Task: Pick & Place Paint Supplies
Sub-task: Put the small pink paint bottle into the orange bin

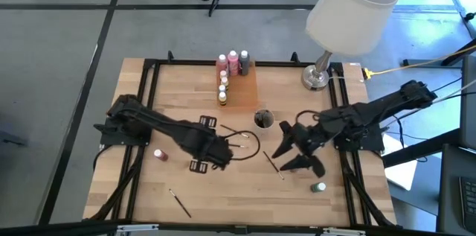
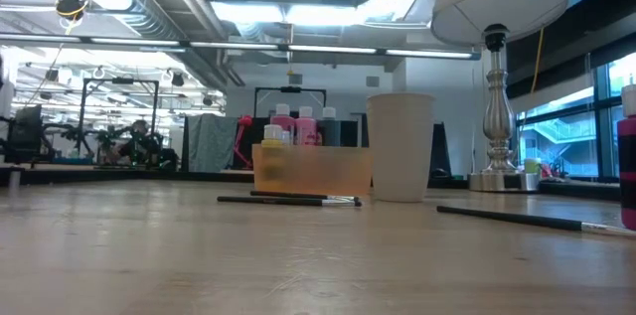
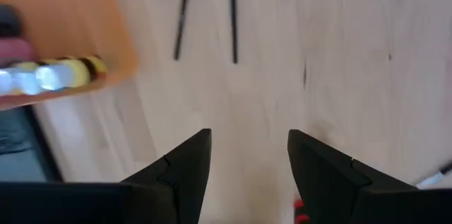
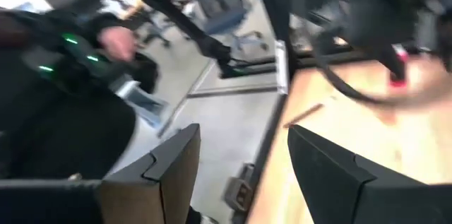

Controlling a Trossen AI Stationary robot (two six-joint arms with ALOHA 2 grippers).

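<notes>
Several paint bottles (image 1: pixel 226 72) stand in an orange tray (image 1: pixel 242 89) at the far middle of the table. A pink bottle (image 1: pixel 159 154) lies on the left, and a green one (image 1: pixel 318 187) on the right. Thin dark brushes lie loose on the wood: two (image 3: pixel 182 15) ahead of my left gripper, one (image 1: pixel 272 163) in the middle and one (image 1: pixel 178 202) near the front. My left gripper (image 3: pixel 248 153) hangs open above the table's middle, pointing steeply down, with nothing between its fingers. My right gripper (image 4: pixel 244 153), also open and holding nothing, is raised right of centre and points nearly level toward the left.
A round grey cup (image 1: pixel 263 120) stands between the two grippers, just near of the tray. A lamp (image 1: pixel 321 76) with a wide white shade (image 1: pixel 353 5) stands at the far right corner. A black frame (image 1: pixel 149 68) rims the table.
</notes>
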